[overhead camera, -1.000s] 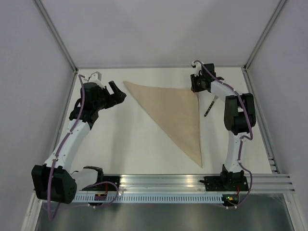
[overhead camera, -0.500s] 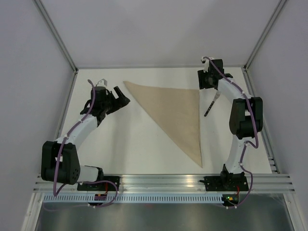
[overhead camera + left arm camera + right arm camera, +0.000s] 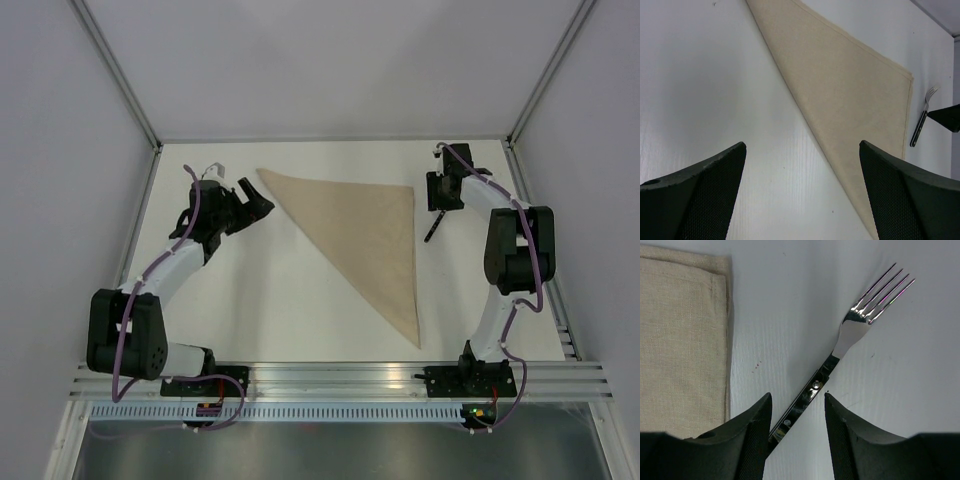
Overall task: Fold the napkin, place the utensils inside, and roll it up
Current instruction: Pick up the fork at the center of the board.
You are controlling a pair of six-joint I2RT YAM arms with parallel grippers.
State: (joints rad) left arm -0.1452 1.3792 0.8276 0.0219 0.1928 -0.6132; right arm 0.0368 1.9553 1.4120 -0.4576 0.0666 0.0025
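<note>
napkin (image 3: 365, 235): 1 | fork (image 3: 850, 360): 1 | left claw (image 3: 252, 198): 1 | right claw (image 3: 796, 425): 1 | bench (image 3: 270, 290): 1

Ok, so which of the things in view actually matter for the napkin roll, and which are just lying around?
For the job: napkin, folded into a triangle; fork, beside its right edge; right fingers, open astride the fork's handle; left fingers, open.
Just there: table; aluminium rail at the near edge.

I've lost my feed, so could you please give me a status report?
Left gripper open, near napkin corner. Right gripper open, over fork handle. Napkin folded to triangle. Nothing in the way.
</note>
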